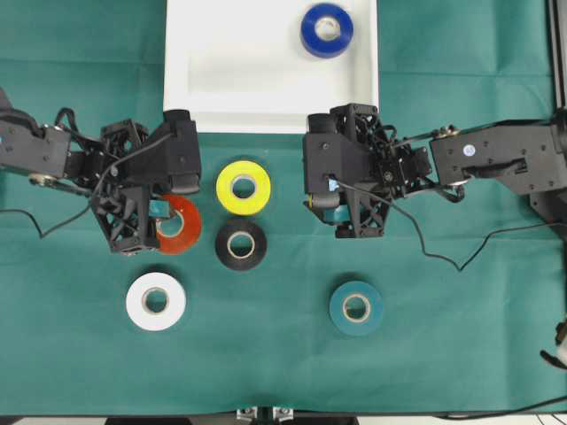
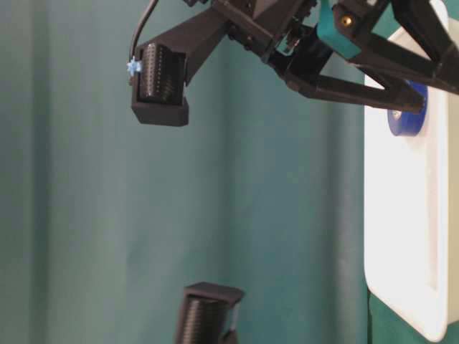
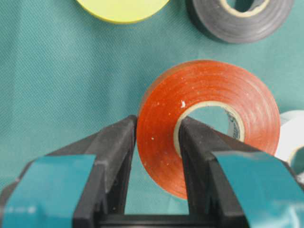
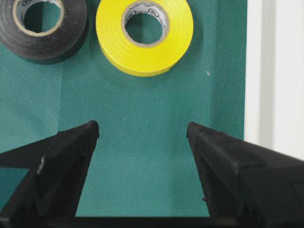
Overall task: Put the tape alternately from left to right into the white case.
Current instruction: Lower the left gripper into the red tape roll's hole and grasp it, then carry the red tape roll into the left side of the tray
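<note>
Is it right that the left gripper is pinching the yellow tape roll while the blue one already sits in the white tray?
Not quite. The left gripper is pinching the red tape roll, not the yellow one, as the left wrist view shows. The blue roll does already sit in the white tray.

Table: my green cloth (image 1: 461,354).
Lying on it: white case (image 1: 221,88); yellow (image 1: 244,187), black (image 1: 240,244), white (image 1: 155,301), teal (image 1: 356,307) rolls.
</note>
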`<state>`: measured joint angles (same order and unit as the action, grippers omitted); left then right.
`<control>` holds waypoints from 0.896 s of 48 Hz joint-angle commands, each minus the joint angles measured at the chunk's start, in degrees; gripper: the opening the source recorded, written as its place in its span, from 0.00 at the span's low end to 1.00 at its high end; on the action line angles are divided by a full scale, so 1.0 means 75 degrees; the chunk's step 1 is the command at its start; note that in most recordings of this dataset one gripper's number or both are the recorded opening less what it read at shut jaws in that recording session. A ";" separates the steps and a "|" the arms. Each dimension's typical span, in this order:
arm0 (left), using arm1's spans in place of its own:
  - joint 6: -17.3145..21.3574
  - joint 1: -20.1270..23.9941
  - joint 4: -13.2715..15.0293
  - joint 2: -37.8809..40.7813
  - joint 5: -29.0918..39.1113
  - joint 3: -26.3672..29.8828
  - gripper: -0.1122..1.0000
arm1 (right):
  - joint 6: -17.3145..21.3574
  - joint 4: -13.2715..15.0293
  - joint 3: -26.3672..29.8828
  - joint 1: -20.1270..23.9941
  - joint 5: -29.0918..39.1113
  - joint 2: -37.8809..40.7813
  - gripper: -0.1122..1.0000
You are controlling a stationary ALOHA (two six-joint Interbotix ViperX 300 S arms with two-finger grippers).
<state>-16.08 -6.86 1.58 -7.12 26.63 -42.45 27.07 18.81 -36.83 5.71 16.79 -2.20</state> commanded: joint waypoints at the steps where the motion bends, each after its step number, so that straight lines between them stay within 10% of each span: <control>1: 0.0047 -0.0023 -0.0035 -0.0246 0.0047 0.0199 0.07 | 0.0012 0.0000 0.0082 0.0047 -0.0059 -0.0070 0.84; 43: 0.2637 0.2520 -0.0047 -0.0258 0.0012 0.0691 0.07 | 0.0035 0.0000 0.0070 0.0094 -0.0070 -0.0070 0.83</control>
<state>2.46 10.37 1.32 -8.09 27.16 -38.85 27.25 18.72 -36.83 6.15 16.79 -2.20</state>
